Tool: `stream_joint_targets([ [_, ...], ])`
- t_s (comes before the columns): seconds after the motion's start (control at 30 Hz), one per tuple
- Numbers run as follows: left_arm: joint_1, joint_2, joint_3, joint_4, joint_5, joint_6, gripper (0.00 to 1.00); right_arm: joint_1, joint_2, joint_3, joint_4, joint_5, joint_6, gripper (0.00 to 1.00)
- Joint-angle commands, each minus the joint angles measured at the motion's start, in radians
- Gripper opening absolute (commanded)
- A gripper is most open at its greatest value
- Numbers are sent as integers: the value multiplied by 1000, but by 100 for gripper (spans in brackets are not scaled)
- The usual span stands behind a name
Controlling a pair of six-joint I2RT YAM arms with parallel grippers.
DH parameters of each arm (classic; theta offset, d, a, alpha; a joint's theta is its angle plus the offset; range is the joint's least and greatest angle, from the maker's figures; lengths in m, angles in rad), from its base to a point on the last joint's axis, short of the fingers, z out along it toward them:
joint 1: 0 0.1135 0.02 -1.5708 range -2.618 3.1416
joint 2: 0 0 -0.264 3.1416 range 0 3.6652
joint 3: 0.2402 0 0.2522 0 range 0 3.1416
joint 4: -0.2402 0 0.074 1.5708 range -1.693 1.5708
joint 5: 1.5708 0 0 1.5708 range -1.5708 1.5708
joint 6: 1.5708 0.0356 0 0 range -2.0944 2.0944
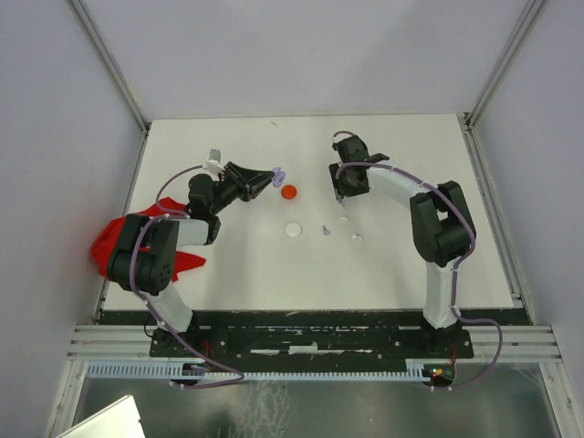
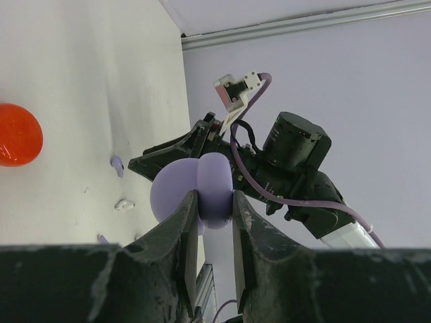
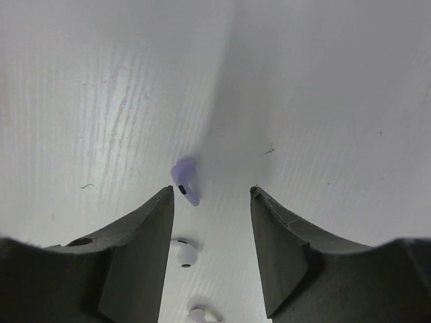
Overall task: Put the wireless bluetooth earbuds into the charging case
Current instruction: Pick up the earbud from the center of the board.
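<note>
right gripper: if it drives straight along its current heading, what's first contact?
Likely the lilac earbud, lying on the white table just beyond the tips of the open right gripper, off-centre toward one finger. Depth is unclear in the wrist view; the tips might reach the table beside it first.

The lilac charging case, showing two rounded halves, is raised off the table, left of centre toward the far side. A tiny stemmed lilac earbud lies on the table near the centre, with two white earbuds close beside it.

Bright even light; soft shadows; near fingers blurred.
</note>
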Motion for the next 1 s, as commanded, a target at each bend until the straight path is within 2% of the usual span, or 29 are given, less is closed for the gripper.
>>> stream_joint_targets([
  [0.0, 4, -37, -3, 37, 4, -16, 3, -4, -29, 53, -8, -104, -6, 58],
  [0.3, 4, -33, -2, 42, 7, -19, 3, -2, 29, 93, -28, -143, -27, 58],
  [0.97, 4, -32, 17, 19, 11, -10, 3, -3, 114, 137, -51, -145, -35, 51],
])
